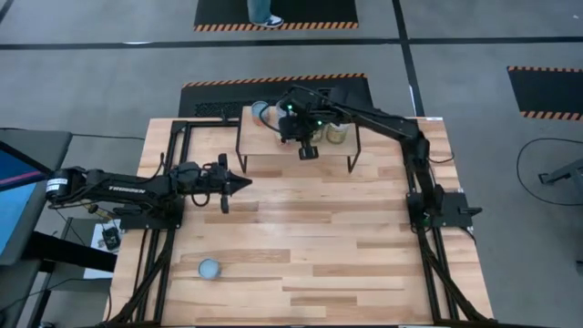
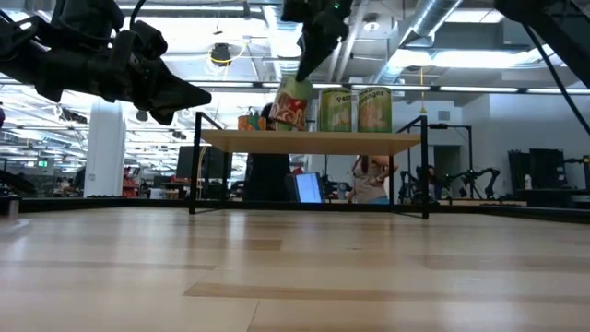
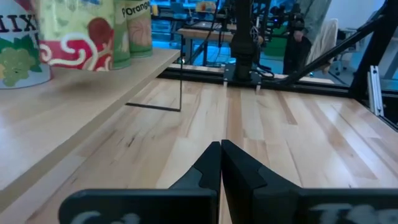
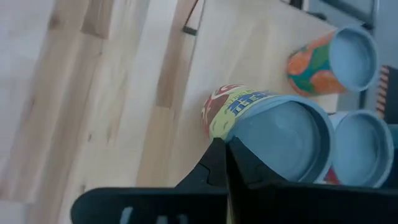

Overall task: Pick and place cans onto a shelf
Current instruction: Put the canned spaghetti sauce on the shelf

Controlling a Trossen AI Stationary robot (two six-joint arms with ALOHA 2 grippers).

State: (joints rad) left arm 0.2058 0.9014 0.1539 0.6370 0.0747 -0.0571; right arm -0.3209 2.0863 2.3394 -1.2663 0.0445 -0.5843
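Tilted can (image 2: 293,106) on the shelf (image 2: 313,140), leaning rather than standing flat, lid turned up toward the right gripper (image 2: 313,41) just above it. Seems caught part-way through being set down, hence the slant. Right gripper's fingers pressed tight together at the edge of the lid in the right wrist view; pinching the rim or only nudging it, cannot tell. Just beside it, two upright cans (image 2: 355,109) in a row, so probably being lined up next to them. Farther out, a lone can (image 1: 209,268) on the table (image 1: 319,246) near the front left corner, well apart from the shelf, likely next to fetch. Left gripper (image 1: 244,183) closed on nothing, hovering over the table in front of the shelf's left end, out of the right arm's way
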